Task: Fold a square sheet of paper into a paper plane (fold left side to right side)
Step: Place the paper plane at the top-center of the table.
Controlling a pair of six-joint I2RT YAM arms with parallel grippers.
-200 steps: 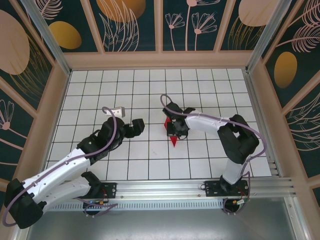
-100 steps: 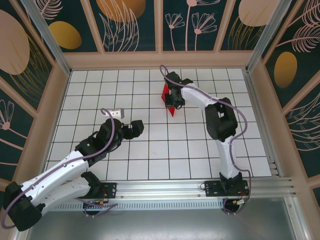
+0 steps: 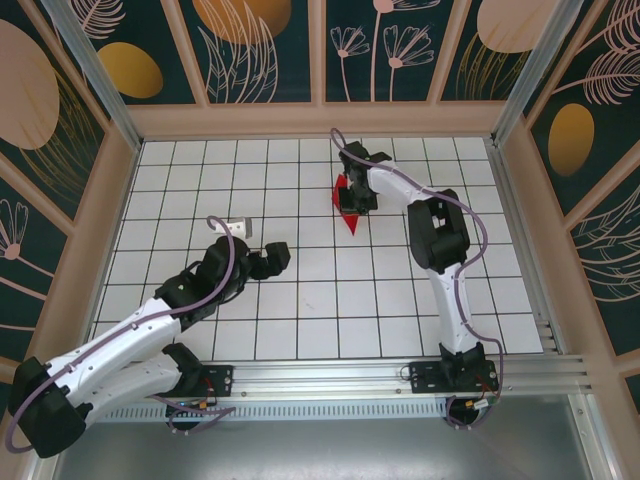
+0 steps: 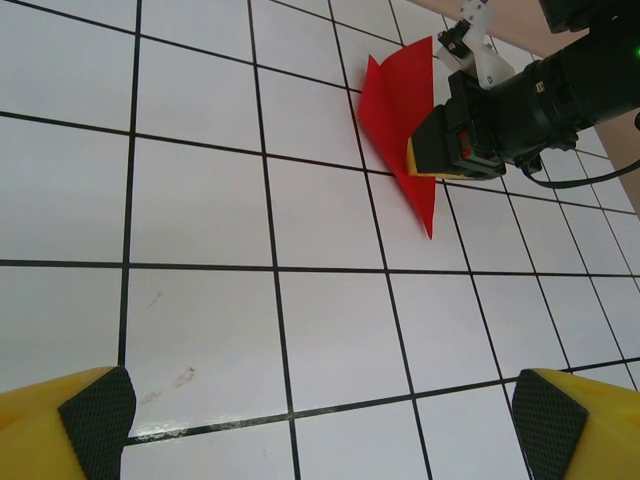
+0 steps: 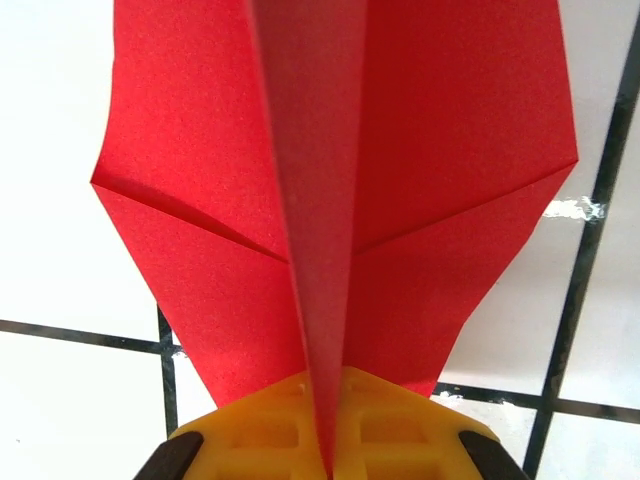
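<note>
The red paper is folded into a creased, pointed paper plane (image 3: 349, 214), hanging over the far middle of the white grid table (image 3: 300, 330) with its tip toward the near side. My right gripper (image 3: 357, 194) is shut on its centre fold. In the right wrist view the plane (image 5: 420, 180) spreads its two wings above the yellow jaws of the right gripper (image 5: 326, 452), which pinch the keel. My left gripper (image 3: 281, 257) hovers open at middle left. The left wrist view shows the plane (image 4: 395, 110) ahead, held by the right gripper (image 4: 437, 150), while the left gripper (image 4: 320, 412) holds nothing.
Wooden walls (image 3: 320, 120) enclose the table at the back and on both sides. The left arm (image 3: 130, 335) stretches from the near-left base. The right arm (image 3: 450, 270) reaches far across the right half. A metal rail (image 3: 330, 380) runs along the near edge.
The right gripper carried the plane from the table's middle toward the far side, then shifted slightly right. The left gripper has barely moved.
</note>
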